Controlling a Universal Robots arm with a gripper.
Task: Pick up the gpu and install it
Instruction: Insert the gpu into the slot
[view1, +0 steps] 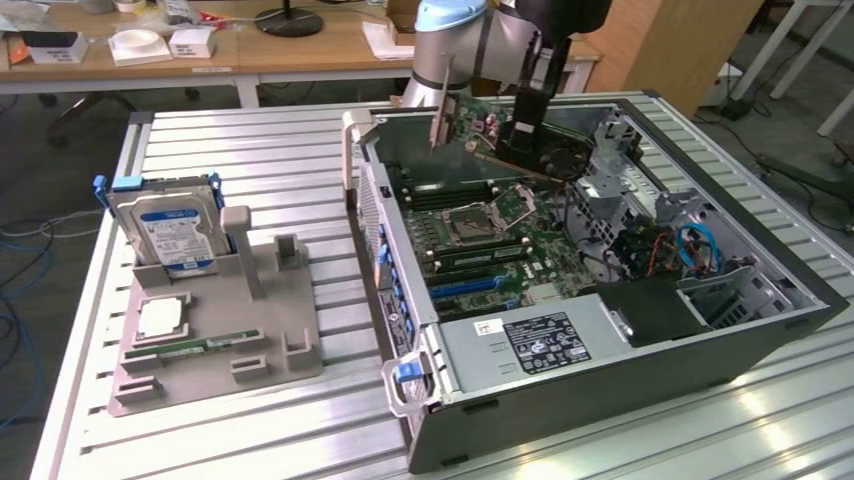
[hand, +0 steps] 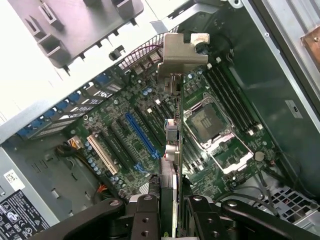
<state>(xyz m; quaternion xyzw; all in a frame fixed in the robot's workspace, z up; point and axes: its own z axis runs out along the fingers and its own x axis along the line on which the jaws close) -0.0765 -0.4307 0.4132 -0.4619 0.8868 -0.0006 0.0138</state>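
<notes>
The gpu, a green circuit-board card with a silver end bracket, hangs in the air over the far end of the open computer case. My gripper is shut on it from above. In the wrist view the gpu runs edge-on away from my gripper, with its bracket at the far end. Below it lies the motherboard with a long blue slot and the empty CPU socket. The card is clear of the board and touches nothing.
At the exterior view's left, a grey fixture holds a blue-labelled hard drive, a processor chip and a memory stick. The case stands on a slatted metal table. Case walls, the power supply and cables surround the board.
</notes>
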